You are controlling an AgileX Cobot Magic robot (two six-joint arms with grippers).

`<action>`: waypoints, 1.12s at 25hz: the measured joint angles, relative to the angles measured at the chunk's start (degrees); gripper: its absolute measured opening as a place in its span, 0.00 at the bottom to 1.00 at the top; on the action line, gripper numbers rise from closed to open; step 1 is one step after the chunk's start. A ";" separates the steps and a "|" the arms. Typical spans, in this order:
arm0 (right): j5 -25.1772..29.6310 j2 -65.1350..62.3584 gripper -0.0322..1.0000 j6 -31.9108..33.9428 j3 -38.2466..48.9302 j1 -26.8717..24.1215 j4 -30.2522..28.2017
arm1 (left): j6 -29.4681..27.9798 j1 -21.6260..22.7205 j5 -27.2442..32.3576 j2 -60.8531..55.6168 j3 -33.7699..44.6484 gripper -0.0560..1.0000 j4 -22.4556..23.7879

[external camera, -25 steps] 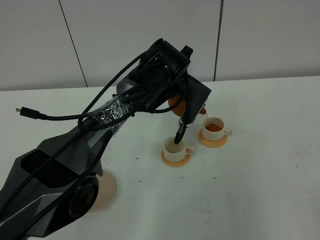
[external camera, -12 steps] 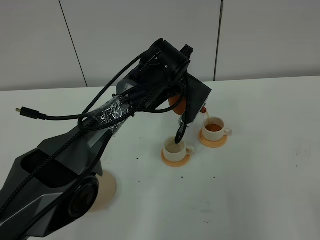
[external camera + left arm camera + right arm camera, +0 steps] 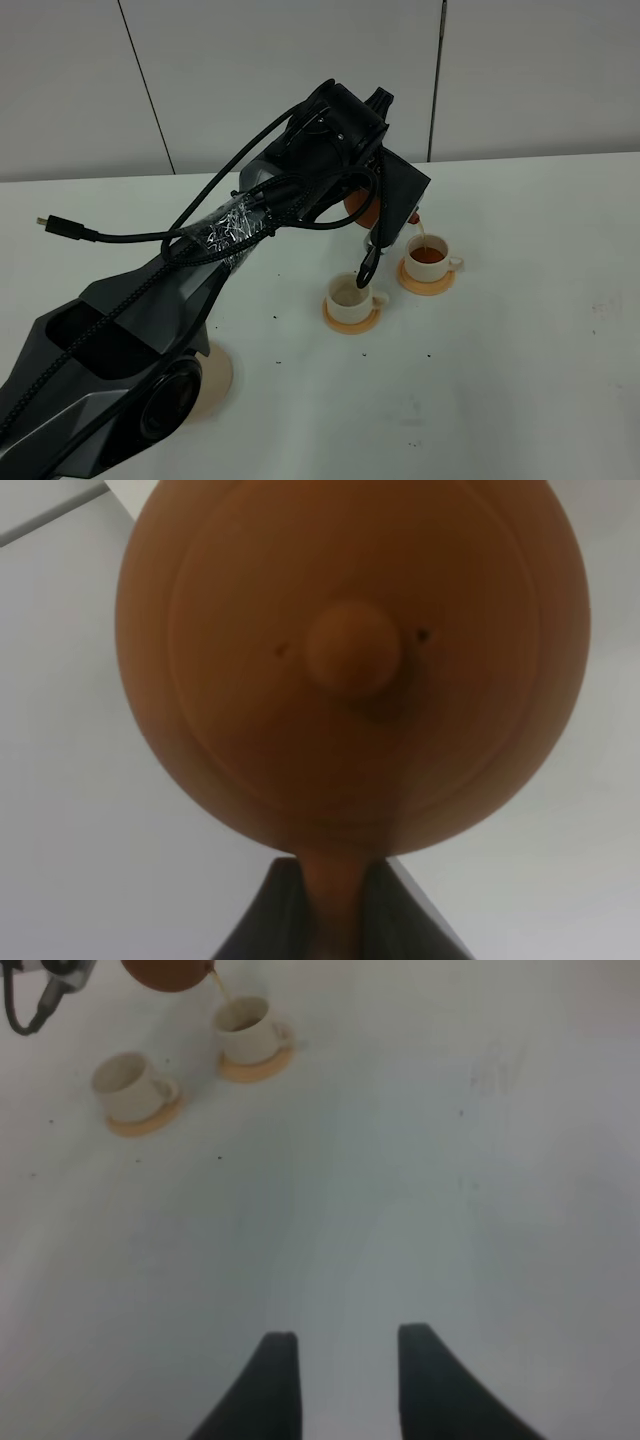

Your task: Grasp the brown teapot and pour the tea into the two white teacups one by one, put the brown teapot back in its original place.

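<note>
The brown teapot fills the left wrist view, lid and knob facing the camera. My left gripper is shut on its loop handle. In the exterior high view the teapot is tilted and mostly hidden behind the left arm. A thin stream of tea runs from the spout into the far right teacup, which holds dark tea. The nearer teacup looks pale inside. My right gripper hangs open over bare table, well away from both teacups.
Each cup sits on a small orange coaster. A pale beige disc coaster lies at the front left, partly hidden by the left arm's base. A loose black cable juts out at the left. A white wall stands behind the table.
The left arm and teapot have shifted slightly right. Tea keeps streaming into the far right cup. The right gripper has not moved.
</note>
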 joint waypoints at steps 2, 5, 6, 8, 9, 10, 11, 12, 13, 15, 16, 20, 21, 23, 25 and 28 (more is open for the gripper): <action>0.00 0.00 0.26 0.00 0.00 0.00 0.00 | -0.51 0.00 -0.05 0.00 0.00 0.21 0.00; 0.00 0.00 0.26 0.00 0.00 0.00 0.00 | -0.75 0.00 -0.05 0.00 0.00 0.21 0.00; 0.00 0.00 0.26 0.00 0.00 0.00 0.00 | -0.75 0.00 -0.05 0.00 0.00 0.21 0.00; 0.00 0.00 0.26 0.00 0.00 0.00 -0.12 | -0.79 0.00 -0.05 0.00 0.00 0.21 0.05; 0.00 0.00 0.26 0.00 0.00 0.00 -0.11 | -0.85 0.00 -0.05 0.00 0.00 0.21 0.17; 0.00 0.00 0.26 0.00 0.00 0.00 -0.19 | -0.95 0.00 -0.05 0.00 0.00 0.21 0.22; 0.00 0.00 0.26 0.00 0.00 0.00 -0.19 | -1.02 -0.05 -0.05 0.00 0.00 0.21 0.24; 0.00 0.00 0.26 0.00 0.00 0.00 -0.21 | -1.06 -0.05 -0.05 0.00 0.00 0.21 0.24; 0.00 0.00 0.26 0.00 0.00 0.00 -0.26 | -1.13 -0.05 -0.05 0.00 0.00 0.21 0.24; 0.00 0.00 0.26 0.00 0.00 0.00 -0.38 | -1.15 -0.05 -0.05 0.00 0.00 0.21 0.24; 0.00 0.00 0.26 0.00 0.00 0.00 -0.38 | -1.15 -0.05 -0.05 0.00 0.00 0.21 0.24; 0.00 0.00 0.26 0.00 0.00 0.00 -0.38 | -1.21 -0.05 -0.05 0.00 0.00 0.21 0.24; 0.00 0.00 0.26 0.00 0.00 0.00 -0.38 | -1.21 -0.05 -0.05 0.00 0.00 0.21 0.24; 0.00 0.00 0.26 0.00 0.00 0.00 -0.38 | -1.21 -0.05 -0.05 0.00 0.00 0.21 0.24; 0.00 0.00 0.26 0.00 0.00 0.00 -0.38 | -1.21 -0.05 -0.05 0.00 0.00 0.21 0.24; 0.00 0.00 0.26 0.00 0.00 0.00 -0.38 | -1.21 -0.05 -0.05 0.00 0.00 0.21 0.24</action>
